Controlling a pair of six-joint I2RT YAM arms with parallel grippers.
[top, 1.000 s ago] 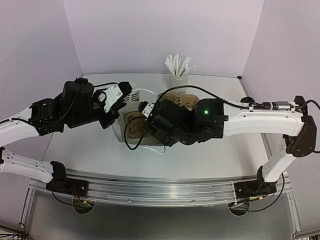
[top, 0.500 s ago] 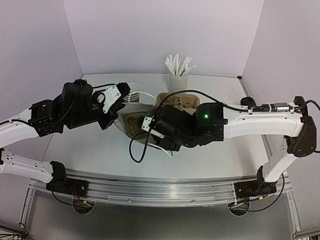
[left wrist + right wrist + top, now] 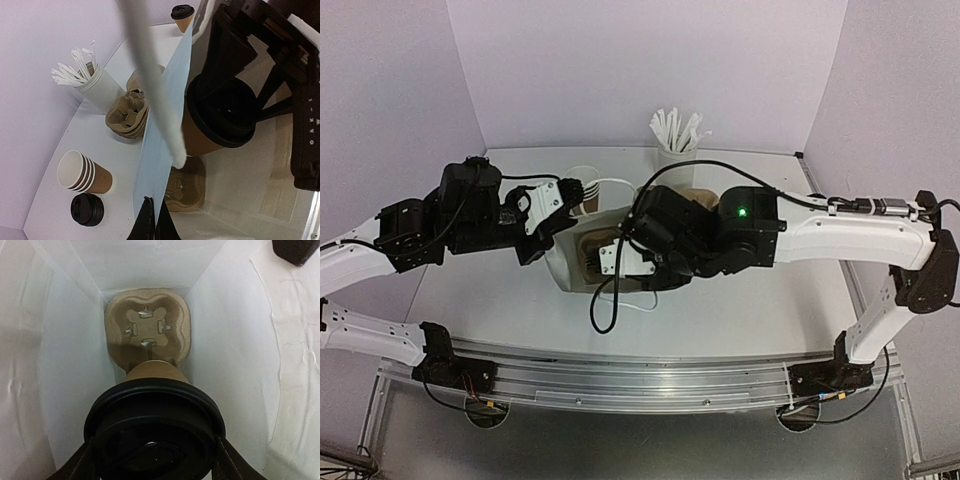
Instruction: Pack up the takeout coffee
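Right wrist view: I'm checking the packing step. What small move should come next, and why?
Probably lower the lidded cup straight down toward a socket of the carrier: the right gripper holds the cup inside the bag, above the carrier lying at the bottom, not yet seated.

White lettering "OAK-1" set sideways on the black camera housing (image 3: 306, 150) at the right arm's wrist, beside it a second line starting with "W" and cut off by the frame edge, embossed marks on the black lid (image 3: 155, 440) too blurred to read.
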